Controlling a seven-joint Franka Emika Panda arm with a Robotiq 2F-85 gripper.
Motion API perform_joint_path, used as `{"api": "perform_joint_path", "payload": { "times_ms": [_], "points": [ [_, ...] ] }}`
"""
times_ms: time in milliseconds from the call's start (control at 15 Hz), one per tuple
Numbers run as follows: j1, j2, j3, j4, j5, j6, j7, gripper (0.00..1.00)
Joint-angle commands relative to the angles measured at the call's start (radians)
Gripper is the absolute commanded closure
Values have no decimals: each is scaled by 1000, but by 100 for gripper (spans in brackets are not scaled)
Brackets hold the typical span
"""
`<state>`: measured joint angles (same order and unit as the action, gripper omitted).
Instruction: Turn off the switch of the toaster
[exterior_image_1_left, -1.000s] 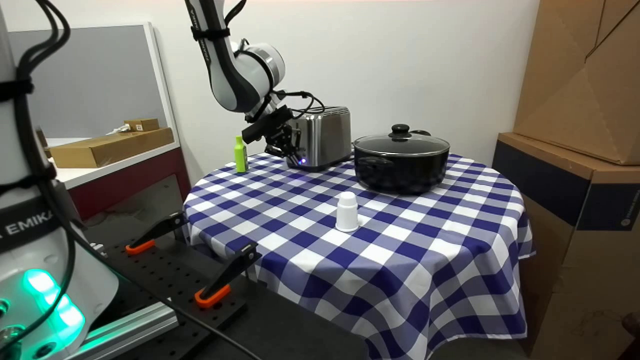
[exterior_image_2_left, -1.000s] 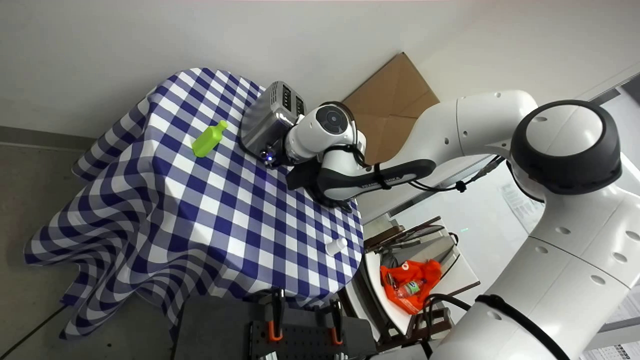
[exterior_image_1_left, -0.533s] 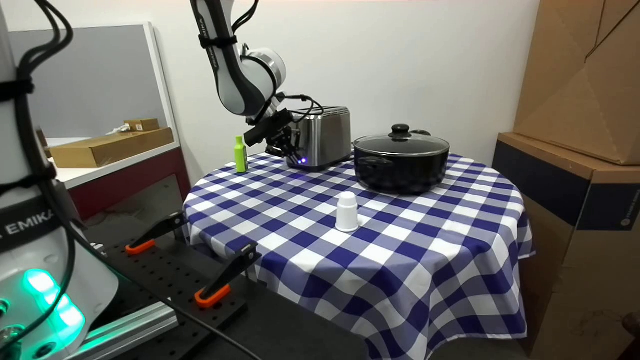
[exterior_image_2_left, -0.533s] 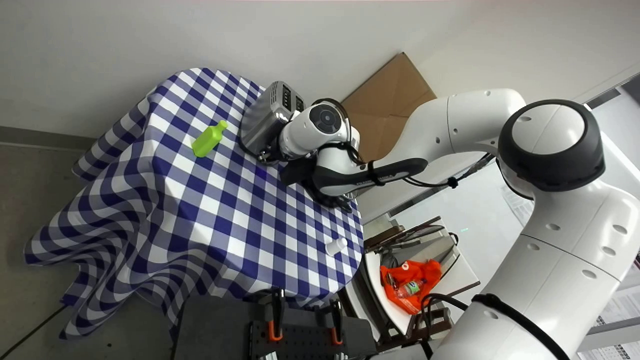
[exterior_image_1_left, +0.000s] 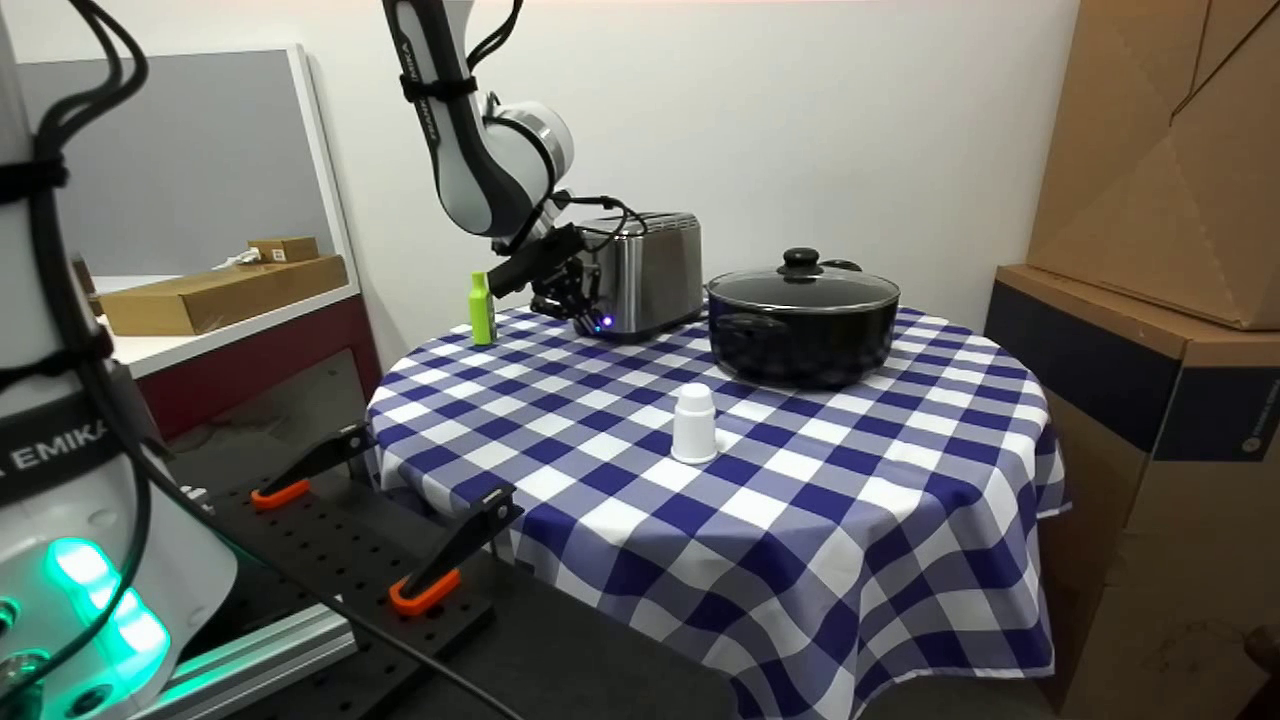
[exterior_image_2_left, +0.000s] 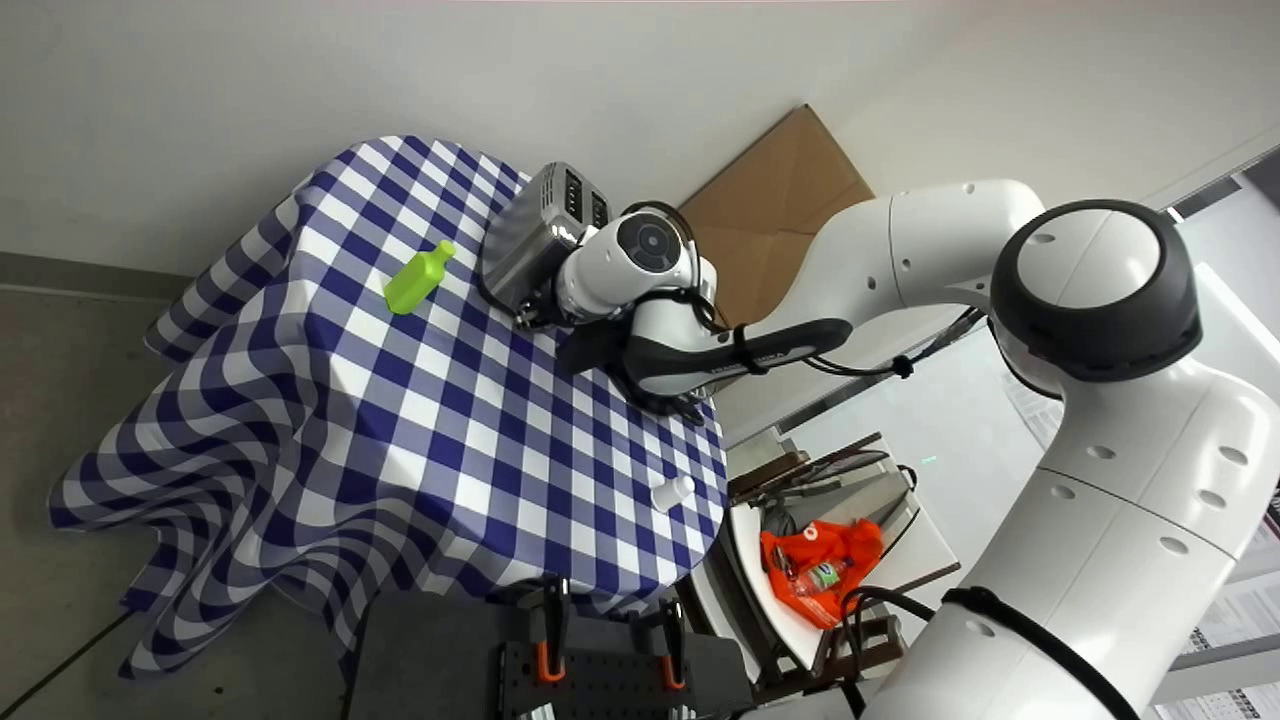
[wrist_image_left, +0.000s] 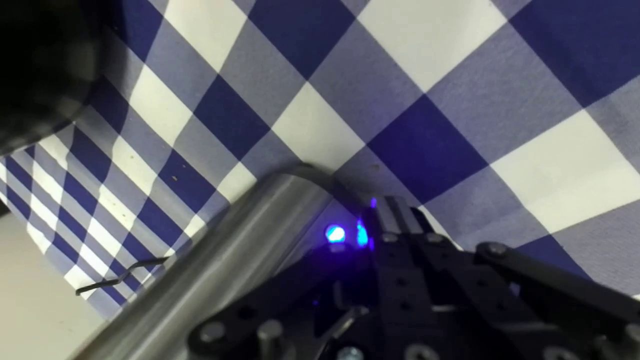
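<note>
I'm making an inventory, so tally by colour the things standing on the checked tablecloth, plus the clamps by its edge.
Silver: 1, boxy silver metal toaster
Black: 1, round black pot with a glass lid
Green: 1, lime-green bottle
White: 1, small white stepped container
Black-and-orange: 2, narrow black-and-orange clamps
Total: 6

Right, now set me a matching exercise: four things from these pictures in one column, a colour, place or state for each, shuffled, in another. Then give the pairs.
1. Toaster
2. Pot
3. Slim bottle
4. Hand

A. lime green, standing upright
B. on the end of the arm
C. black, lidded
D. silver, slotted on top

Pairs: 1-D; 2-C; 3-A; 4-B
</note>
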<state>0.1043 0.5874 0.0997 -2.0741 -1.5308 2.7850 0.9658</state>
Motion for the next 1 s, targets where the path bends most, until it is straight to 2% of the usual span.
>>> {"api": "perform_joint_path", "payload": {
  "times_ms": [0,667,933],
  "points": [
    [-14,8,-3,11,-2,23,13,100],
    [-20,48,-2,68,-37,44,54,100],
    [-15,26,-4,57,-61,46,81,100]
  ]
}}
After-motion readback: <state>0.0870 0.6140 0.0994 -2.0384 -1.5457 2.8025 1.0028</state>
